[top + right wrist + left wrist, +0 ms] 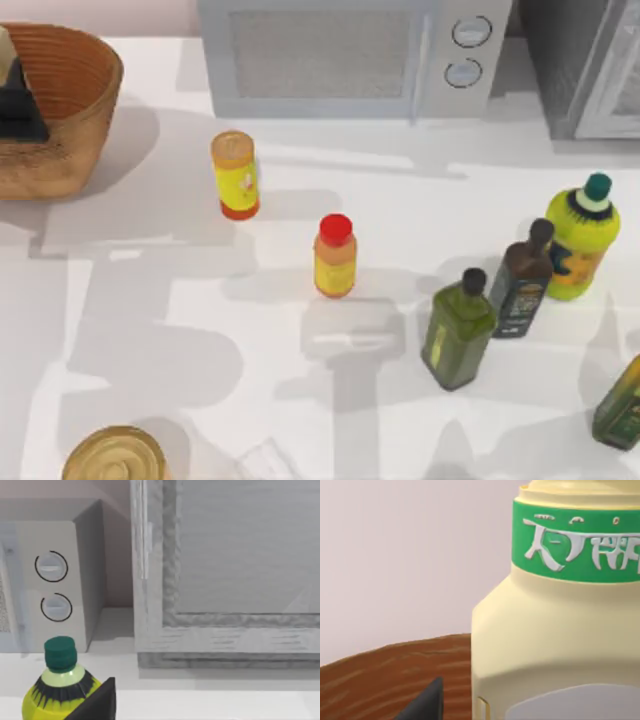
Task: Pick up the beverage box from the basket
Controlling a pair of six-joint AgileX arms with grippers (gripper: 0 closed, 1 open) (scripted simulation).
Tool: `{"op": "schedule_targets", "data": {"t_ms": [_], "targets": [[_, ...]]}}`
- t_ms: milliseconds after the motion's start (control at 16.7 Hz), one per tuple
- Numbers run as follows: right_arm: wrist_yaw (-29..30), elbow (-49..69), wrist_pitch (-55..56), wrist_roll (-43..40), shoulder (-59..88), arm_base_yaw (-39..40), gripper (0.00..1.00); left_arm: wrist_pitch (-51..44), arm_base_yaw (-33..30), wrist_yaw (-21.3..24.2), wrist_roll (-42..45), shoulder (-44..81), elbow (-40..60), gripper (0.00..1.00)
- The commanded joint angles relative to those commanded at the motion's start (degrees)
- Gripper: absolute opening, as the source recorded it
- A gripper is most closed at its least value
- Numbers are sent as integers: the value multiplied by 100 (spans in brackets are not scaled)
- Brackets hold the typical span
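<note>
**Left gripper close on the carton, grasp unconfirmed**

From above, the basket (60,110) sat at the table's far left corner. A dark shape, probably the left arm, lay inside it with a pale sliver of what may have been the beverage box beside it.

In the left wrist view, the beverage box (555,650) stood upright and very near, its green collar (575,550) above smooth cream shoulders and the wicker rim (395,675) behind. It looked rigid and slick, moderately heavy if full, so the flat body below the collar seemed the best hold. One dark fingertip (427,702) showed; how wide the jaws stood could not be told.

In the right wrist view, the right arm seemed parked near the yellow-green bottle (57,690), facing the microwave (50,580).
</note>
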Motion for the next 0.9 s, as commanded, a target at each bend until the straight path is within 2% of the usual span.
{"op": "schedule_targets", "data": {"t_ms": [540,840,900], "targets": [[0,0,0,0,0,0,100,-478,-118,-111,-23,718,1149,100],[0,0,0,0,0,0,100,-501,-124,-117,-23,753,1207,100],[0,0,0,0,0,0,100,-501,-124,-117,-23,753,1207,92]]}}
